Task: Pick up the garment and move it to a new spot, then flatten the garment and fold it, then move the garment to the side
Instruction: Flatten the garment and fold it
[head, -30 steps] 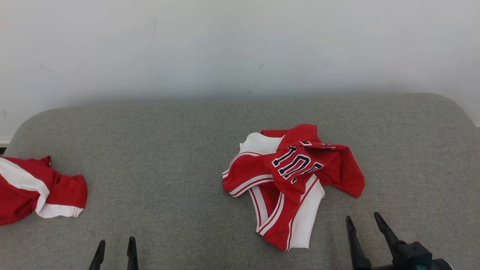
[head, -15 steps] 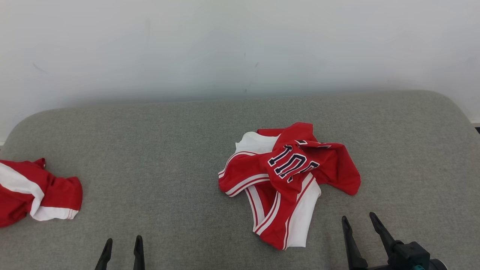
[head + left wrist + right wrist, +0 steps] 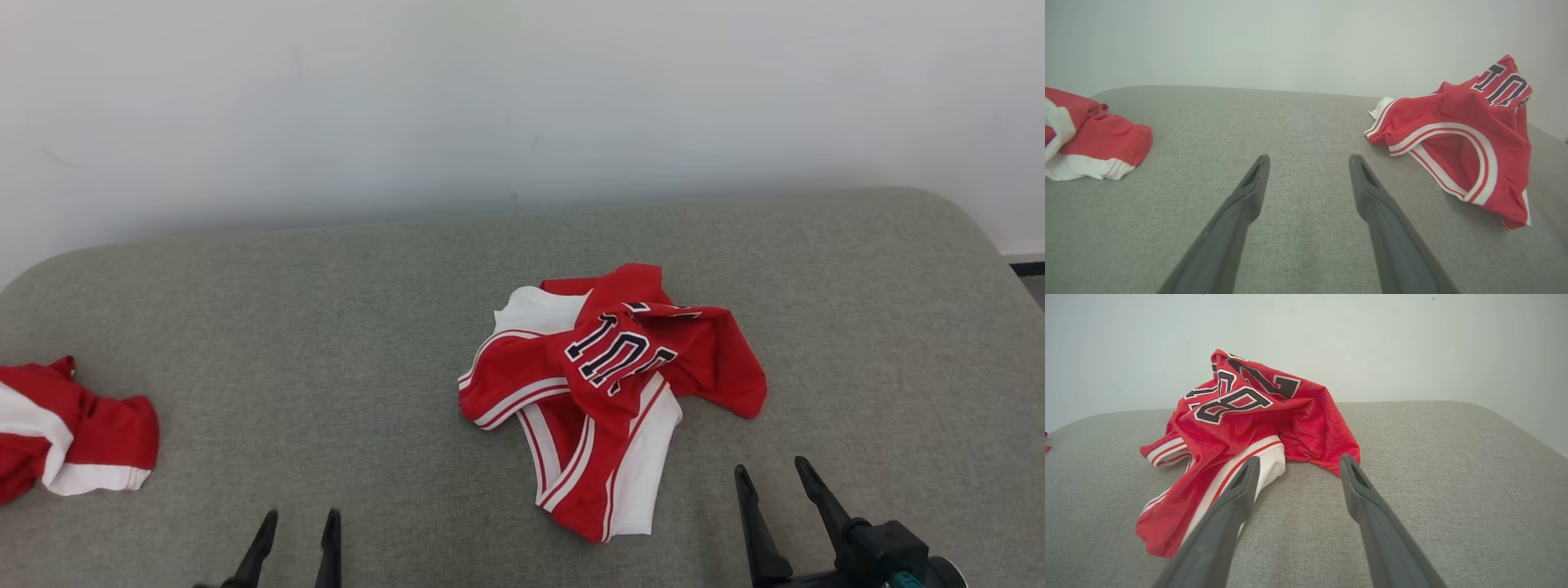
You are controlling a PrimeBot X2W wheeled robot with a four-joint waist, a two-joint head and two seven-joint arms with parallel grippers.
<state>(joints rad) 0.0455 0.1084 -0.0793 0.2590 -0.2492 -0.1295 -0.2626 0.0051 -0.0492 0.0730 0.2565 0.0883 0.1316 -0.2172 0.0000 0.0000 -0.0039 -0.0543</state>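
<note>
A crumpled red and white garment (image 3: 608, 392) with dark numbers lies in a heap at the middle of the grey fabric surface (image 3: 326, 327). My right gripper (image 3: 770, 469) stands open just in front and to the right of it, touching nothing. In the right wrist view the garment (image 3: 1249, 424) lies just beyond the open right gripper (image 3: 1299, 459), whose left finger overlaps its white hem. My left gripper (image 3: 300, 523) is open at the near edge, well left of the heap. The left wrist view has the garment (image 3: 1461, 139) off to the right of the open left gripper (image 3: 1309, 159).
A second red and white piece of clothing (image 3: 73, 437) lies bunched at the far left edge, seen also in the left wrist view (image 3: 1098, 139). A pale wall (image 3: 522, 106) rises behind the surface. Bare grey fabric lies between the two pieces.
The head camera has turned, so everything has slid left in the picture. My left gripper has moved right, closer to the middle. Both grippers stay open and the garment lies as before.
</note>
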